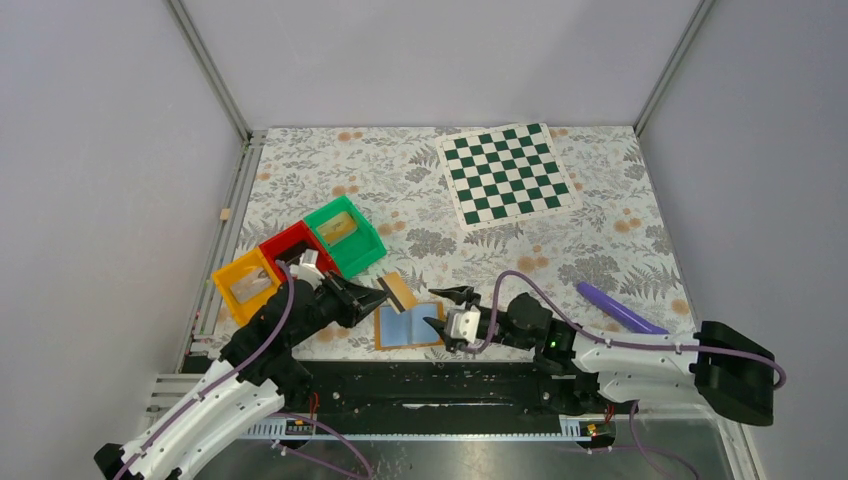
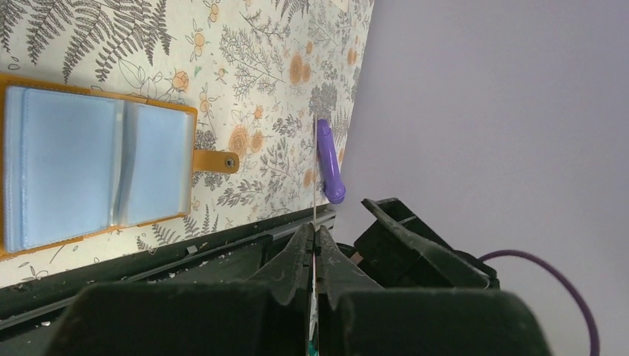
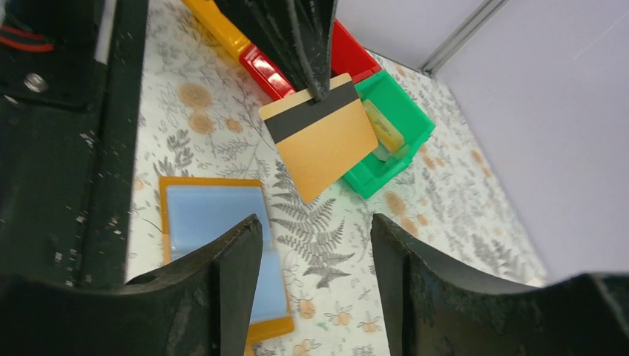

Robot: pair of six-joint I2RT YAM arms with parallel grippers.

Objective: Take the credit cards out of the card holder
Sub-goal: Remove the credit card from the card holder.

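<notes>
**Two arms, white shells and black joints**

Left arm (image 1: 215, 405): white slotted links, black joints and wrist. Left cable (image 1: 287, 305) is purple and runs along it.
Right arm (image 1: 640, 360): same white shell, bulky black housing (image 1: 735, 372), purple right cable (image 1: 540, 290), small green light (image 1: 553, 346).
Left gripper (image 1: 378, 290) and right gripper (image 1: 447, 308): matt black, tapered fingers. A white block (image 1: 463, 325) sits behind the right one's fingers.
</notes>
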